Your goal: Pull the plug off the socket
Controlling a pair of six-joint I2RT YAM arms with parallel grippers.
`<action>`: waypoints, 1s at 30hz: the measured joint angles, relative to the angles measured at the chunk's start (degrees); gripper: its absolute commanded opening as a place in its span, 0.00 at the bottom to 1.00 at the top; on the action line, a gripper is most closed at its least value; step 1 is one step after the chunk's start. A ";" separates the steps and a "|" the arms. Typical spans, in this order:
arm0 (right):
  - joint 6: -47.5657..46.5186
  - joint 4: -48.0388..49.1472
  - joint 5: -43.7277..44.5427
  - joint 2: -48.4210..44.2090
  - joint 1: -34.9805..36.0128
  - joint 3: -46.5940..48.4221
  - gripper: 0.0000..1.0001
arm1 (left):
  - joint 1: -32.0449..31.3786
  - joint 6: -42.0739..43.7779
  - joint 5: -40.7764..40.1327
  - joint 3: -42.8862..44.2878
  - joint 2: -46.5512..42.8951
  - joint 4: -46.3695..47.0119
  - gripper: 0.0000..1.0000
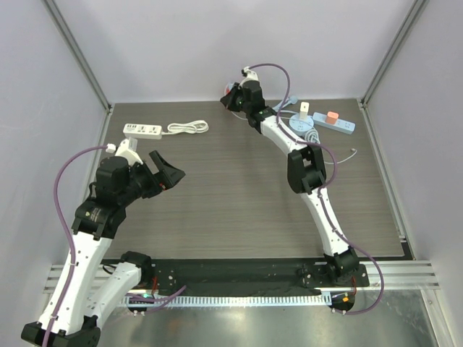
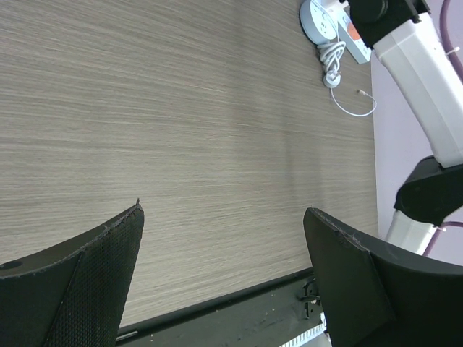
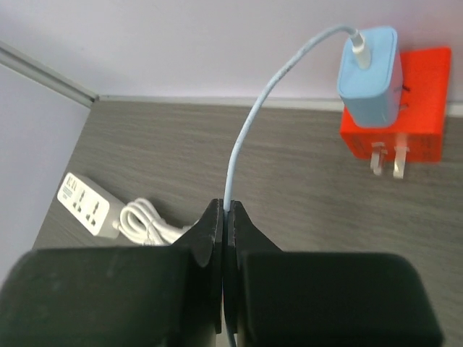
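Pale blue cord is pinched between the right jaws, which are shut tight on it. Seen from the right wrist, the cord climbs from those jaws and bends over to the blue plug at about one o'clock. The plug stands twelve to six, pressed on the red socket, up in the air above the bench. The left jaws are wide open, holding nothing, well apart. The right arm is nearer, so I think the pull is its job.
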 measured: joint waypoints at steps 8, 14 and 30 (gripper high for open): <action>0.04 -6.08 0.17 -11.19 0.68 -11.45 0.01 | 0.00 -0.09 0.00 -0.74 0.09 0.02 0.91; -0.13 -8.20 -0.04 -21.05 1.55 -18.86 0.01 | 0.00 -0.26 0.24 -1.03 2.25 0.76 0.89; 0.46 -10.62 -4.83 -38.16 4.61 -40.13 0.39 | 0.00 -0.39 5.66 -1.18 9.27 5.75 0.84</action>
